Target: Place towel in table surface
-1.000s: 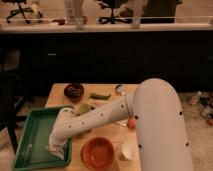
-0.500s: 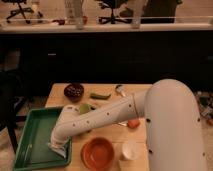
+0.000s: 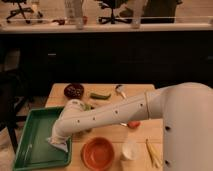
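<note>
End effector (image 3: 59,141) is hanging low inside the green tray (image 3: 31,142), near its right wall, against a pale bundle that is probably the towel (image 3: 62,147); clenched or released, one cannot tell. Since a second ago the white arm (image 3: 115,112) is shifting its bulk rightward while the tip is rising, and the towel is still over the tray, not on the bench (image 3: 142,92)

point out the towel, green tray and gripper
towel (image 3: 61,145), camera view, pale bundle at the arm's tip
green tray (image 3: 31,136), camera view, bare floor left of the arm
gripper (image 3: 57,137), camera view, arm's tip, low over the tray's right side
</note>
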`<state>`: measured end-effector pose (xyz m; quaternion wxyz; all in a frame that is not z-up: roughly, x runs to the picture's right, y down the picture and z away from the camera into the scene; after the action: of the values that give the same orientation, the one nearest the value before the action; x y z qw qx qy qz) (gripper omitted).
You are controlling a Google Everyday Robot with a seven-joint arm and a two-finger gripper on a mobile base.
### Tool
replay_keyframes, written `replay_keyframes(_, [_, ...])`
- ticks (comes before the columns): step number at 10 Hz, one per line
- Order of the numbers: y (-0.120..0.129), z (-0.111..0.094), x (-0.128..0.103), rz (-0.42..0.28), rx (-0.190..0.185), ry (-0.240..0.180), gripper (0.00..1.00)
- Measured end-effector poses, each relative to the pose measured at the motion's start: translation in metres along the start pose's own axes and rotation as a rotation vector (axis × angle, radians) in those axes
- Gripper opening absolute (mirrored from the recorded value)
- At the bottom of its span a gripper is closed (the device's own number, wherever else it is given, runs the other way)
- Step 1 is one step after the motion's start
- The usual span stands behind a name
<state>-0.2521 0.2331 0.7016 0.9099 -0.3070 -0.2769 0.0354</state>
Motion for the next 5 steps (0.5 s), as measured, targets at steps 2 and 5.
replay_keyframes(2, [-0.007, -0.021, 0.006, -0.017, 0.032, 0.003, 0.00])
replay_keyframes(5, [-0.020, -0.060, 0.038, -0.011, 0.080, 0.021, 0.00])
